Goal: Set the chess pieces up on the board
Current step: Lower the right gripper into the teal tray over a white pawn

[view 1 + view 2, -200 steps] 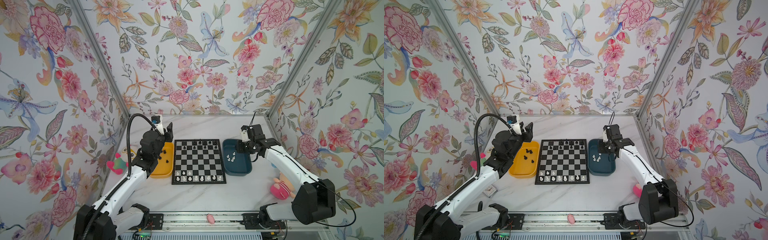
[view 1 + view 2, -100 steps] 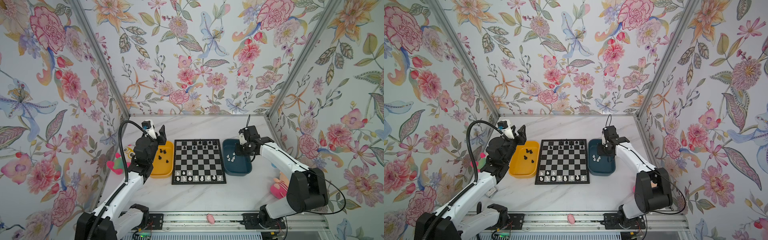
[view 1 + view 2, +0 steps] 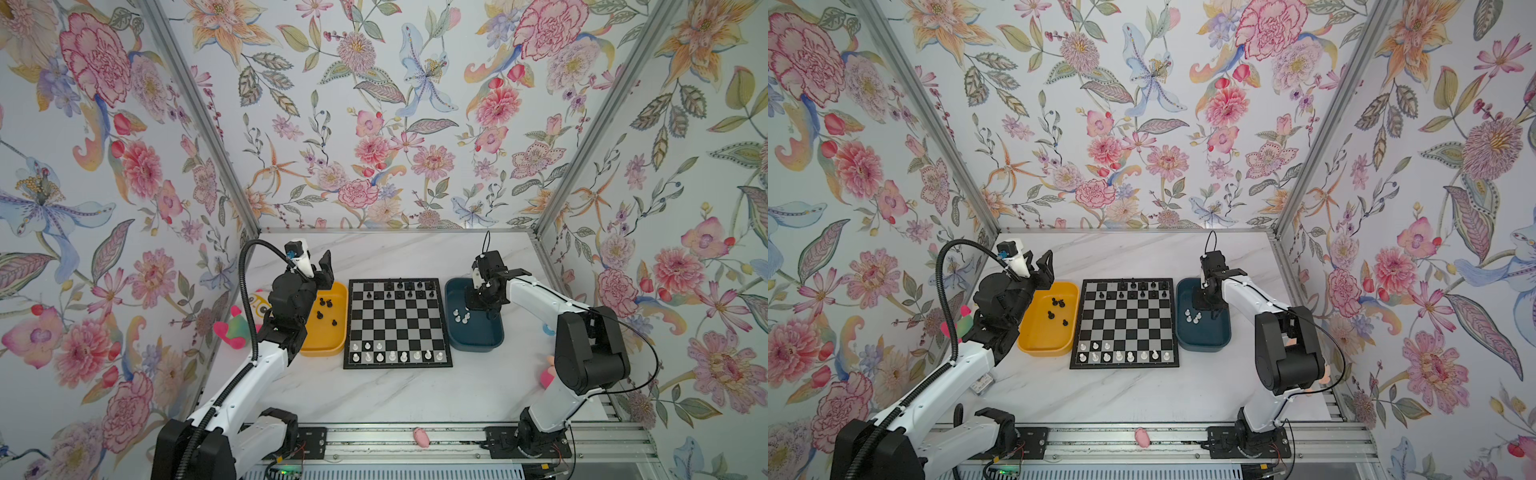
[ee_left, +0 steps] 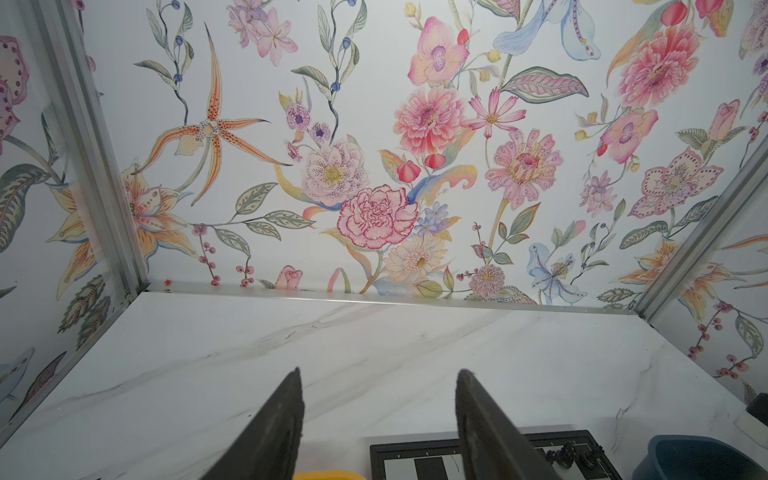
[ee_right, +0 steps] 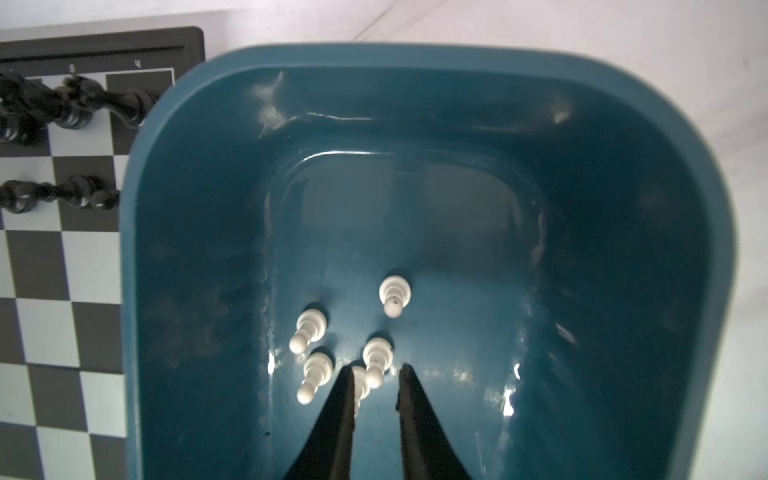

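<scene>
Where the board (image 3: 397, 323) lies mid-surface, edges parallel to the surface's (image 3: 374, 395), chess pieces (image 3: 397, 356) stand upright: white along its near edge, black along its far. Border characters resemble 6 and 4. Right pincer (image 5: 376, 367), in blue tray (image 5: 415, 54), narrow about a white pawn (image 5: 360, 379). Left pincer (image 4: 378, 370) wide, empty.

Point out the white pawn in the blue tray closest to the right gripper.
The pawn half hidden behind one fingertip of the right gripper; the other four show whole, farther off.
</scene>
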You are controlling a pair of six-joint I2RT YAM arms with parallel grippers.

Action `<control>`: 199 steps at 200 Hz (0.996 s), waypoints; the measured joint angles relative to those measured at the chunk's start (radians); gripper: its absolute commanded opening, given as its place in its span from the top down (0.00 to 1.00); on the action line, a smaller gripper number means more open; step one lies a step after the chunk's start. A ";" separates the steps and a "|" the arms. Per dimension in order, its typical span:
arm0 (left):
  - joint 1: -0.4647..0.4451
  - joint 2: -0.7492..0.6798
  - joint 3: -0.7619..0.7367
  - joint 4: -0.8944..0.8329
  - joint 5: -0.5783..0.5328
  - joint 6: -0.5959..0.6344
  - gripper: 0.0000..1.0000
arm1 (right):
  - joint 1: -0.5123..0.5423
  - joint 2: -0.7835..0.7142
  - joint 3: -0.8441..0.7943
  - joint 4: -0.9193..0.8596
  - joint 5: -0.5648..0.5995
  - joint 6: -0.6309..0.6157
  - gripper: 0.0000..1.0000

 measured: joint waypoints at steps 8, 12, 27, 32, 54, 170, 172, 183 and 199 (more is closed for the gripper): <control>0.000 0.005 0.000 0.000 0.001 -0.002 0.41 | 0.000 0.004 0.002 0.001 0.004 0.000 0.78; 0.000 0.008 0.000 0.000 0.002 -0.003 0.40 | 0.000 0.006 0.005 0.001 0.007 0.000 0.78; 0.000 0.018 0.000 0.000 0.012 -0.003 0.41 | 0.000 0.013 0.014 0.002 0.014 0.000 0.78; 0.000 0.021 0.000 0.000 0.014 -0.003 0.41 | 0.000 0.016 0.016 0.003 0.015 0.000 0.78; 0.002 0.025 0.000 0.000 0.023 -0.003 0.41 | 0.000 0.039 0.034 0.005 0.022 0.000 0.78; 0.005 0.025 0.000 0.000 0.023 -0.003 0.41 | 0.000 0.085 0.061 0.009 0.024 0.000 0.79; 0.005 0.025 0.000 0.000 0.023 -0.004 0.40 | 0.000 0.086 0.061 0.010 0.024 0.000 0.79; 0.005 0.026 0.000 0.000 0.023 -0.004 0.40 | 0.000 0.092 0.061 0.010 0.025 0.000 0.79; 0.005 0.028 0.000 0.000 0.024 -0.004 0.40 | 0.000 0.101 0.061 0.010 0.026 0.000 0.79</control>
